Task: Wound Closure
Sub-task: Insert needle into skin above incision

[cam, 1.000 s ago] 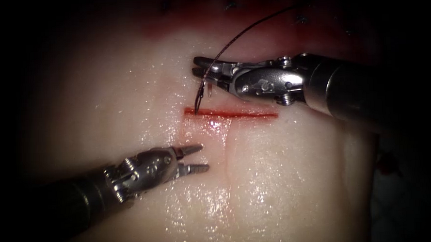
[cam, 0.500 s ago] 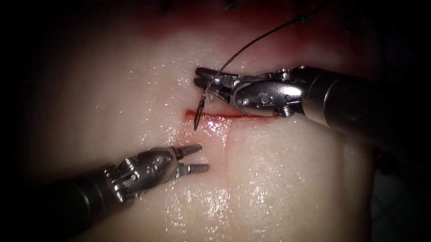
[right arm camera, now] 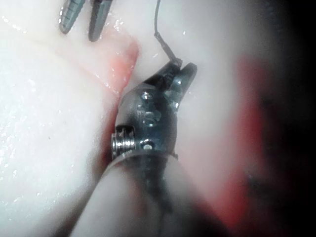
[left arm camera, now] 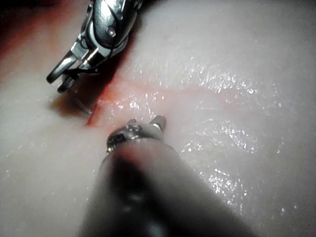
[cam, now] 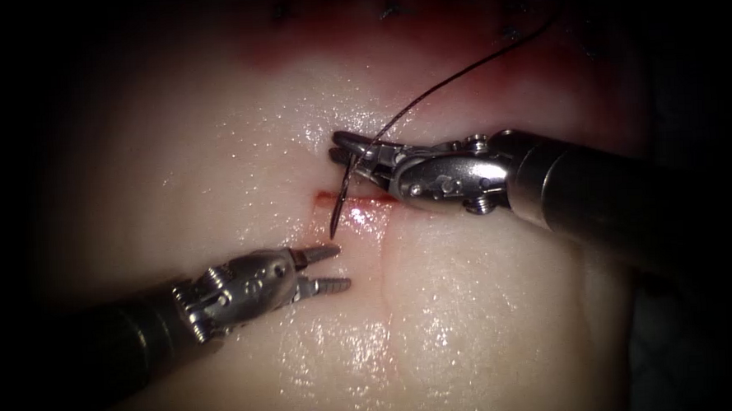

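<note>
The tissue (cam: pixel 469 308) bears a short red cut (cam: pixel 364 199) lying crosswise. My right tool (cam: pixel 335 147) comes in from the right, its jaws shut on the curved needle (cam: pixel 341 197) near its tail end. The needle's thread end hangs down over the cut's left end, reaching just below the cut; I cannot tell if the tip has entered the tissue. Dark thread (cam: pixel 459 74) trails from the needle's tail up and to the right. My left tool (cam: pixel 340 268) hovers below the cut's left end, jaws open and holding nothing. In the left wrist view the right tool (left arm camera: pixel 61 81) hangs over the cut (left arm camera: pixel 96 111).
Red fluid (cam: pixel 425 54) stains the far band of the tissue, with dark cut ends of thread (cam: pixel 390 11) along it. A faint vertical crease (cam: pixel 385 262) runs down from the cut. The right tool's shaft (cam: pixel 596 195) covers the cut's right part.
My right tool has come down toward the cut, carrying the needle's thread end from the cut's left end to just below it. The left tool has barely moved.
</note>
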`<control>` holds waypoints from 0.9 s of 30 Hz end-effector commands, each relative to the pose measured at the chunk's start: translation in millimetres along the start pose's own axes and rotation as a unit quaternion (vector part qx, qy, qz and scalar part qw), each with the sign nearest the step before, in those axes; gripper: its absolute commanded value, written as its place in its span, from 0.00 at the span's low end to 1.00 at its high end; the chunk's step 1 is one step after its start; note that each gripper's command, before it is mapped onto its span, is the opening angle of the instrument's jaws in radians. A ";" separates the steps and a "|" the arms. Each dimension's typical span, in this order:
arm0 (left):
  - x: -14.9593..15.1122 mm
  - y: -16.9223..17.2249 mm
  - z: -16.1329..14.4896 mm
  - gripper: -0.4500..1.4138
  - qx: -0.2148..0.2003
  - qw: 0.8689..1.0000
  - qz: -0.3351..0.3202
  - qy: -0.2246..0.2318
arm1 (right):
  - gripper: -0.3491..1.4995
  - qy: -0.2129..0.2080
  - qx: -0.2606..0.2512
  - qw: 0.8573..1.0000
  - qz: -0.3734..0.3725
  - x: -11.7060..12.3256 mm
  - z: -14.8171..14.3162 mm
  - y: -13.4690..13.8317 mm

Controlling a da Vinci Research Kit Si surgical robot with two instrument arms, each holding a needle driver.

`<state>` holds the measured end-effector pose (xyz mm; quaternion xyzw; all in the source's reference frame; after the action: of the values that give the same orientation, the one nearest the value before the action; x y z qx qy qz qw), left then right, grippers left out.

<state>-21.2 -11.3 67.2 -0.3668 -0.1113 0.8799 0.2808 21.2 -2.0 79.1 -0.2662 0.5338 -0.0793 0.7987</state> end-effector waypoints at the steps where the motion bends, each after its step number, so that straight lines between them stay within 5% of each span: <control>1: 0.2 -0.2 0.8 0.39 0.000 1.000 0.000 0.001 | 0.00 -0.001 0.001 1.000 0.003 -0.7 0.6 -0.6; 27: 0.1 -0.3 0.6 0.36 -0.001 1.000 -0.003 0.001 | 0.00 -0.013 0.042 0.999 0.028 -2.6 0.4 -5.3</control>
<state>-21.0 -11.2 67.1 -0.3666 -0.1134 0.8788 0.2837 20.7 -5.3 83.4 -0.2190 0.5263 -0.0755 0.8182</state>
